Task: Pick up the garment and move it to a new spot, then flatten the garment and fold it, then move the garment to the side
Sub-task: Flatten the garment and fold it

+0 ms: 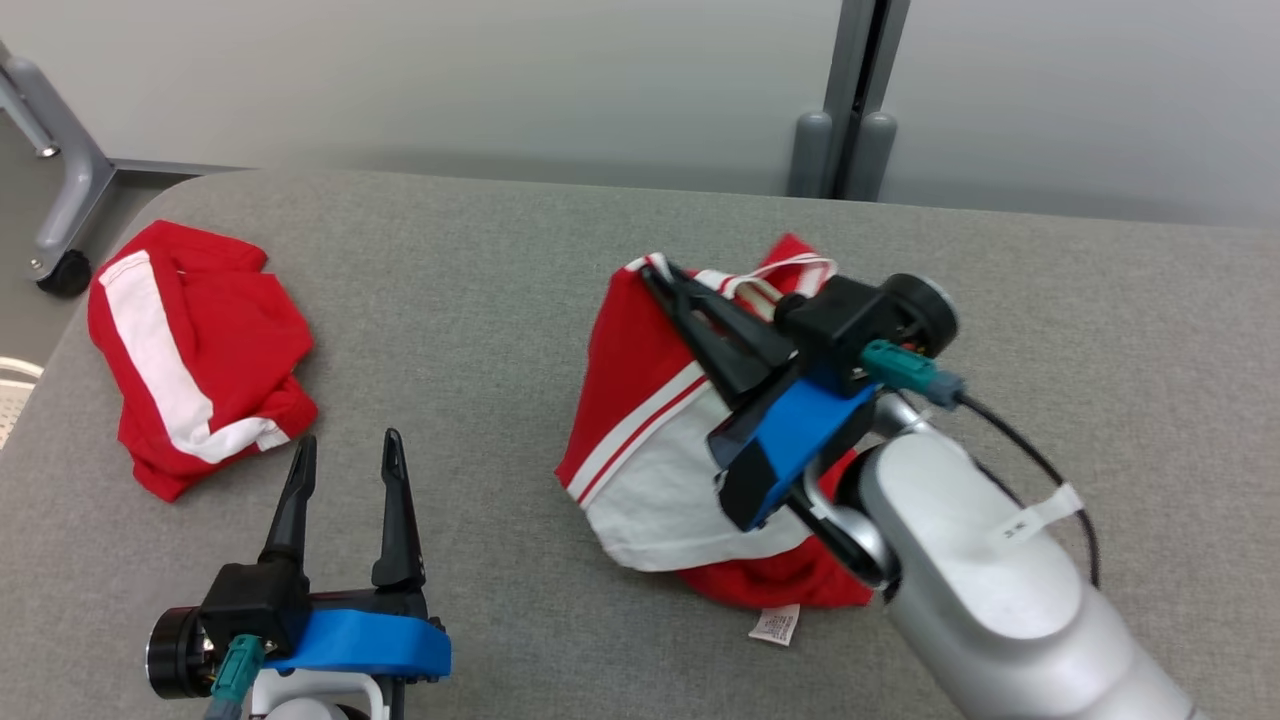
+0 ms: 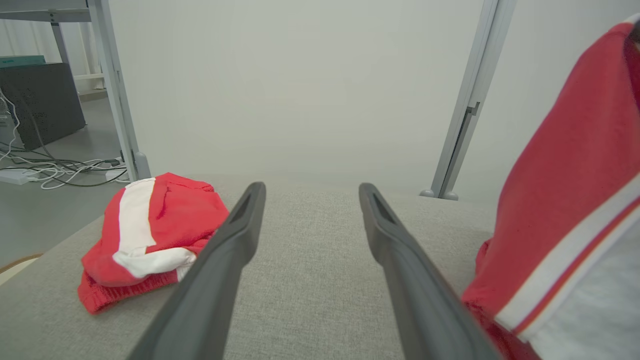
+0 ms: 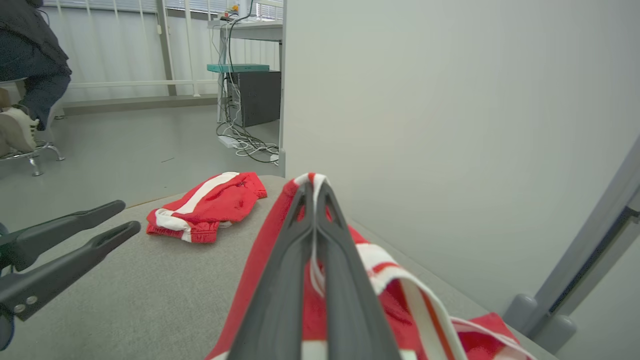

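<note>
Currently a red and white garment (image 1: 640, 400) sits on a grey worktop (image 1: 480, 300), well to the right of a second, crumpled red bundle (image 1: 200, 340) that serves here as the reference point; the bundle has a broad white stripe and lies untouched near the worktop's left edge. The right gripper (image 1: 652, 272) is clamped tight on the garment's far striped edge, with both dark fingers pressed together and a sliver of white trim pinched between them; the right wrist view shows this hold closely, gripper (image 3: 312, 186) and cloth (image 3: 250, 280) together. From that pinch the cloth is drawn up like a tent and falls back toward the robot; its long axis therefore runs from the far pinched edge to the near hem, where a small white label (image 1: 775, 625) rests on the worktop. The left gripper (image 1: 348, 445) has its fingers spread wide and holds nothing; it hovers to the right of the bundle and nearer the robot, roughly between bundle and garment, touching neither. Seen from the left wrist, that gripper (image 2: 311, 189) points over bare worktop, bundle (image 2: 165, 220) on one side and raised garment (image 2: 565, 165) on the other. The first step appears to be in hand: the right arm alone carries the garment, and the bare stretch on the bundle's right looks like the likely new spot.
</note>
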### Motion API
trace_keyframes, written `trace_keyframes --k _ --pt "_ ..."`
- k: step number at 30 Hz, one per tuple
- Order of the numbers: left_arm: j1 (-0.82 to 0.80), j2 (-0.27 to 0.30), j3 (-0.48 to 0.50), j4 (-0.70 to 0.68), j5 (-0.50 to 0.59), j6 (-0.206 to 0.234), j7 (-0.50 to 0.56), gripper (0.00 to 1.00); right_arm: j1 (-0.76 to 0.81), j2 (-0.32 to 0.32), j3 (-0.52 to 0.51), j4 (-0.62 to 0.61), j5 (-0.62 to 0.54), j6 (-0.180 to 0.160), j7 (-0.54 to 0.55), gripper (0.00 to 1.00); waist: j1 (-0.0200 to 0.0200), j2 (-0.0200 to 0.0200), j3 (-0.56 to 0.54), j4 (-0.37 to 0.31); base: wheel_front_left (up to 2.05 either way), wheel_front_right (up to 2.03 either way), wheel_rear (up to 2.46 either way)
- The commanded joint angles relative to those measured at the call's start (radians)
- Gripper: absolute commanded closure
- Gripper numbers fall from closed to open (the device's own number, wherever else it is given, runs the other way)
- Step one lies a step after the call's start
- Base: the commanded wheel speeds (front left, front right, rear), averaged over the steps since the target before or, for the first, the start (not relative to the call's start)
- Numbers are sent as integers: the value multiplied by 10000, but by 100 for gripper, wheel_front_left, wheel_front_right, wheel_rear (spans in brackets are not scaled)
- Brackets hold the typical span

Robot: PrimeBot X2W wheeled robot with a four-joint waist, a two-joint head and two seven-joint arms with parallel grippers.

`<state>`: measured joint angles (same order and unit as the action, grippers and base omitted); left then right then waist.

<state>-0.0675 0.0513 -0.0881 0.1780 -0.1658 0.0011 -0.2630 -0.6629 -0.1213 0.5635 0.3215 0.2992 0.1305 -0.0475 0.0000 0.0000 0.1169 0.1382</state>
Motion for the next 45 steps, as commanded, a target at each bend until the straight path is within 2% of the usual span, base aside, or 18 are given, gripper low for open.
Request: trace_keyframes --k 1,7,13,14,15,16,21,24,27,28,29,31,32,33,36,40,45 --pt "-110 -18 -26 -15 -33 77 -26 0 -298 245 421 427 220 4 -220 100 0 0 106 177 0 0 0" --pt "-18 -19 -14 4 -84 79 -26 0 -690 692 2931 2024 1079 5 -1027 100 0 0 215 411 0 0 0" --pt "-149 -16 -91 63 -164 116 -26 0 -723 683 5712 2161 2613 2 -1645 100 0 0 302 473 0 0 0" --pt "-189 -16 -100 86 -181 123 -26 0 -750 685 5958 2216 2762 4 -1731 71 0 0 310 471 0 0 0" --pt "-224 -16 -129 90 -196 142 -26 0 -749 697 6131 2263 2902 4 -1811 7 0 0 313 468 0 0 0" --pt "-230 -16 -143 94 -195 155 -26 0 -754 696 6236 2316 3025 4 -1885 0 0 0 315 453 0 0 0" --pt "-115 -15 -47 56 -109 171 -26 0 -1023 691 5973 2787 3186 4 -2122 0 0 0 283 221 0 0 0" --pt "-5 -16 81 55 -47 124 -26 0 -1088 696 5109 3221 2767 4 -2179 0 0 0 230 12 0 0 0" --pt "69 -13 211 -10 11 107 -26 0 -886 599 3669 3255 2223 4 -2178 0 0 0 181 -186 0 0 0" --pt "69 -13 211 -10 11 107 -26 0 -886 599 3669 3255 2223 4 -2178 0 0 0 181 -186 0 0 0" --pt "156 -16 271 -31 48 96 -26 0 -602 202 2770 3148 1778 4 -2178 0 0 0 157 -293 0 0 0" --pt "178 -18 307 -47 68 95 -26 0 -435 22 2375 3050 1578 4 -2177 0 0 0 144 -350 0 0 0" --pt "198 -15 346 -66 106 66 -26 0 -114 -347 1576 2828 1231 4 -2180 0 0 0 122 -432 0 0 0" --pt "198 -15 346 -66 106 66 -26 0 -114 -347 1576 2828 1231 4 -2180 0 0 0 122 -432 0 0 0" --pt "252 -16 422 -91 161 37 -26 0 556 -879 602 2581 849 5 -2181 0 0 0 95 -532 0 0 0" --pt "377 -15 529 -75 270 -12 -26 0 1564 -1386 2 2432 608 4 -2109 0 0 0 50 -604 0 0 0" --pt "424 -15 672 -18 461 -11 -26 0 2681 -1602 17 1892 805 4 -1522 0 0 0 -8 -622 0 0 0"
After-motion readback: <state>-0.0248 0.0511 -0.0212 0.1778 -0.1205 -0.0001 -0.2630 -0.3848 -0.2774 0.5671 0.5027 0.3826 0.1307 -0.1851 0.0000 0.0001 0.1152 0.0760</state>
